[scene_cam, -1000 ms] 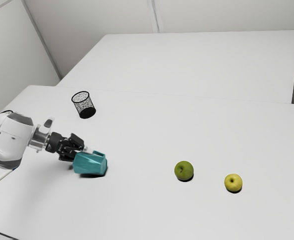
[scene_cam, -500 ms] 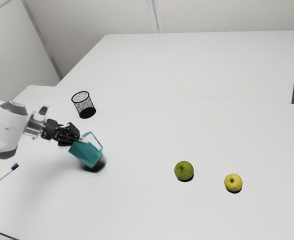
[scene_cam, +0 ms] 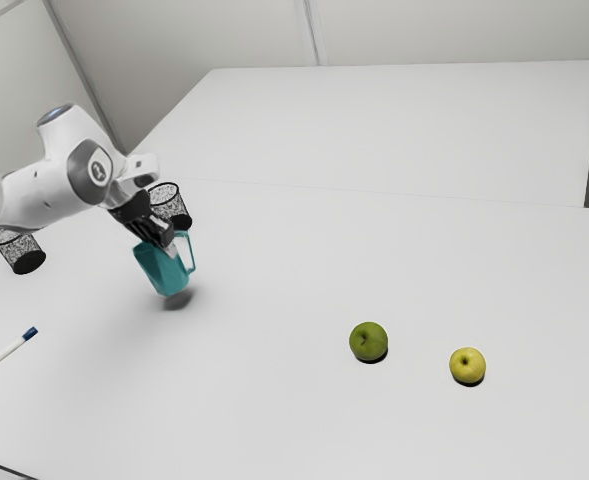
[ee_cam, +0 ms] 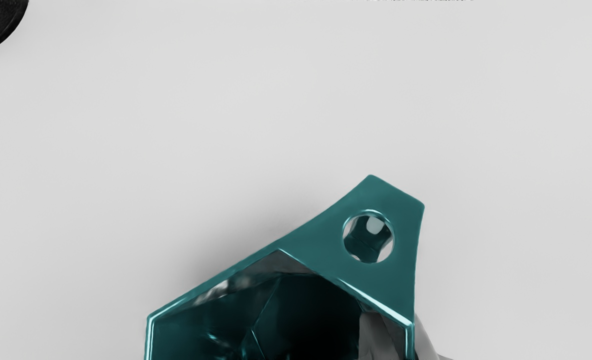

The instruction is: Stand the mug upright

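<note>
a shiny mug point(ee_cam: 320, 245) on a dull table point(scene_cam: 274, 400)
the mug is smooth with bright glints. the table looks smooth too. the bins point(scene_cam: 19, 252) look like wire net.

the mug point(scene_cam: 160, 268) is between pen point(scene_cam: 6, 352) and apples point(scene_cam: 369, 342)

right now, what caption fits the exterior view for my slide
Black two-finger gripper holding a tilted, faceted teal mug; round green apple and small yellow apple on the white table.
</note>
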Action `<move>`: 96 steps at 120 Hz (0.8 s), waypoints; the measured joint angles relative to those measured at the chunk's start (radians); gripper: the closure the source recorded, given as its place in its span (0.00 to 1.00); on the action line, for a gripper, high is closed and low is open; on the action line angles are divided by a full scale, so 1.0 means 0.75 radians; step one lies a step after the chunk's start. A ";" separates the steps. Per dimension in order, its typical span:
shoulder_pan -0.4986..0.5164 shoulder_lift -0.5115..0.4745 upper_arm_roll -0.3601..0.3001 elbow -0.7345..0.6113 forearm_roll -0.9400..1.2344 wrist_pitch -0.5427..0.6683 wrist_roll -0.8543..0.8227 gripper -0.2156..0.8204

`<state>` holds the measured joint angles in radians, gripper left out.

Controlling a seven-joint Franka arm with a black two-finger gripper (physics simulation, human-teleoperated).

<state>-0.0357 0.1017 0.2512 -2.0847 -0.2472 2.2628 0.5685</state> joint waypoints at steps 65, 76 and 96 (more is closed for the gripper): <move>-0.017 0.013 -0.010 -0.080 0.181 0.228 -0.323 0.46; -0.015 -0.046 -0.017 -0.069 0.188 0.221 -0.352 0.38; -0.003 -0.241 -0.077 0.231 0.225 -0.121 -0.395 0.30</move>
<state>-0.0381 -0.0790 0.1932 -1.9114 -0.0788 2.1723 0.2722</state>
